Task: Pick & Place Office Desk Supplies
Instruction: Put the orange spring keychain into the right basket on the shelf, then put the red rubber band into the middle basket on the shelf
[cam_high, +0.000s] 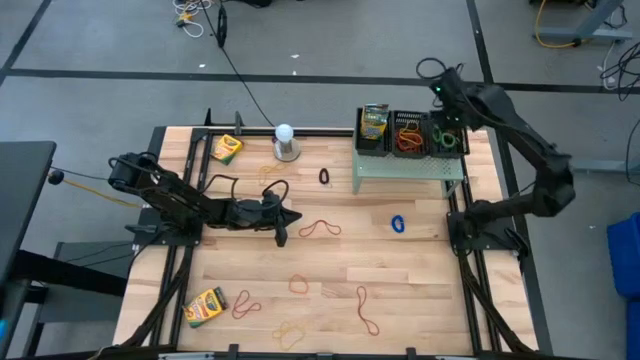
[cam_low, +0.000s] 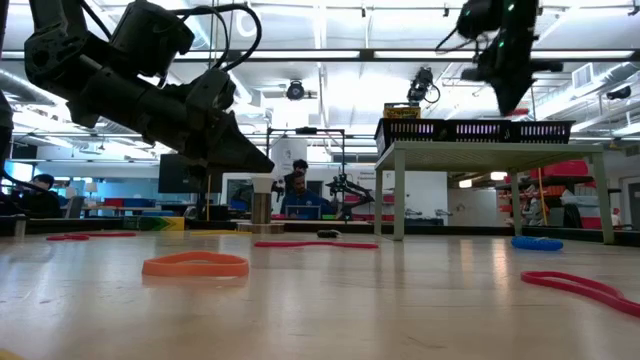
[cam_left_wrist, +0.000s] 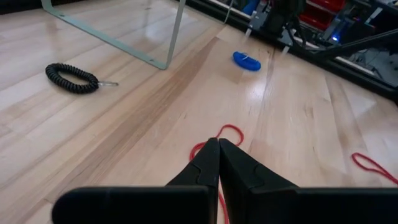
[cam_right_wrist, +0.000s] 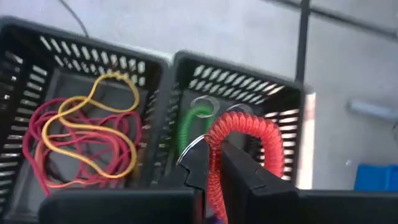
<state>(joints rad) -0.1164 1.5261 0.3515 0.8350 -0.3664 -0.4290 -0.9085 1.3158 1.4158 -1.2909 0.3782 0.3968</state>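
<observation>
The red coiled cord (cam_right_wrist: 245, 134) hangs pinched in the right pincer (cam_right_wrist: 211, 165), held above the end black mesh basket (cam_right_wrist: 249, 87) on the pale green riser (cam_high: 408, 168) at the far right of the bench (cam_high: 420, 290). A green coil (cam_right_wrist: 194, 121) already lies in that basket; the middle basket (cam_right_wrist: 37, 56) beside it holds a tangle of red and yellow rubber bands (cam_right_wrist: 87, 140), and a crayon box (cam_high: 373, 122) stands in the third.

The cord looks light, springy and soft; I judge it will stretch and bounce on release, so a pinch across one side of the loop, as here, suits it best. The flat bands on the bench are limp and thin, and likely need a pinch low against the wood.

The left pincer (cam_left_wrist: 217, 148) is closed and empty, low over the bench with a red band (cam_left_wrist: 219, 138) just beyond its tips. Farther off lie a black coil (cam_left_wrist: 71, 79) and a blue one (cam_left_wrist: 247, 60). More bands and two crayon boxes (cam_high: 205, 307) are scattered nearer the front and left.

How the lower part of the red cord hangs is hidden behind the right pincer's own fingers, and the far basket's floor is mostly covered.
</observation>
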